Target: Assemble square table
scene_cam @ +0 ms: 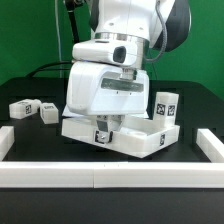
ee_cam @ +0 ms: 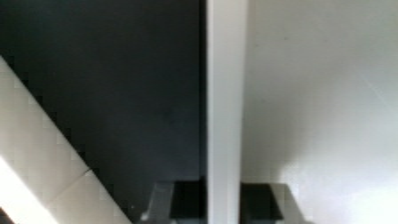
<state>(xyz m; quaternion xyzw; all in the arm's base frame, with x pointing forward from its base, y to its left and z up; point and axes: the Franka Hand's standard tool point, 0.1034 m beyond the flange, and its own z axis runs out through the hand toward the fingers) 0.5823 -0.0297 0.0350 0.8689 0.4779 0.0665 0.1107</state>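
Observation:
The white square table top [scene_cam: 135, 138] lies low on the black table at the centre, with a black-white tag on its near side. My gripper [scene_cam: 106, 126] comes down on its near-left rim. In the wrist view the rim [ee_cam: 226, 90] runs as a white strip between my two dark fingers [ee_cam: 183, 203], and the top's flat white face [ee_cam: 320, 110] lies to one side. My gripper [ee_cam: 226, 198] is shut on that rim. Two white tagged legs [scene_cam: 20, 108] [scene_cam: 47, 113] lie at the exterior view's left. Another leg [scene_cam: 165, 107] stands upright at the right, in a corner of the top.
Long white border rails run along the front [scene_cam: 110, 177], the left [scene_cam: 6, 140] and the right [scene_cam: 208, 145] of the black table. One rail also shows in the wrist view [ee_cam: 45, 170]. The arm's body hides the table behind the top.

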